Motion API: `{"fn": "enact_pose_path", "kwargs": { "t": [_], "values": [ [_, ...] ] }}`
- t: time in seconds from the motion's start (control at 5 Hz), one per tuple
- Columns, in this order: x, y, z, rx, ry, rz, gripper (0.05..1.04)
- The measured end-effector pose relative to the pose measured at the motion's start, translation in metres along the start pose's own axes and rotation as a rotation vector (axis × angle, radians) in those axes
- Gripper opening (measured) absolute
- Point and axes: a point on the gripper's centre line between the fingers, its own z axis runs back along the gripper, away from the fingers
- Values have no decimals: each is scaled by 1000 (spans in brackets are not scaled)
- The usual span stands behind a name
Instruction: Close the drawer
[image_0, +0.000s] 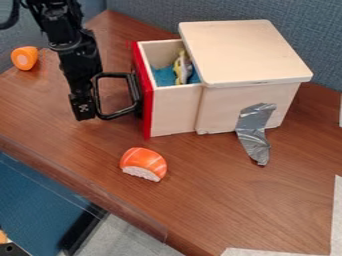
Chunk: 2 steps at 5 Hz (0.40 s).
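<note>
From my fixed camera I see the arm enter at the upper left and slope down to the table. The gripper points nearly straight down, its tip low over the wood, just beside the outer bar of the black handle. I can't tell whether it touches that bar, nor whether the gripper is spread or pressed together.

The drawer stands partly out of the box, its red front facing the arm. Inside lie a blue cloth and a yellow and white toy. The box's pale lid covers the part behind, and grey tape runs from the box's side onto the table.

For edges, I have the table's near edge running diagonally from the left down toward the bottom, with wood between it and the handle. The orange and white sushi sits in that stretch, near the drawer's front lower corner. Behind the box rises the blue-grey partition. An orange piece sits at the far left, near the table's edge, well apart from the gripper.
</note>
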Motion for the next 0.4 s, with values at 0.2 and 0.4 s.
{"fn": "enact_pose_path", "kwargs": {
  "t": [0.2, 0.4],
  "values": [
    [17, -5, 3, -21, -26, -10, 999],
    [46, -9, 15, -8, -75, -28, 1000]
  ]
}}
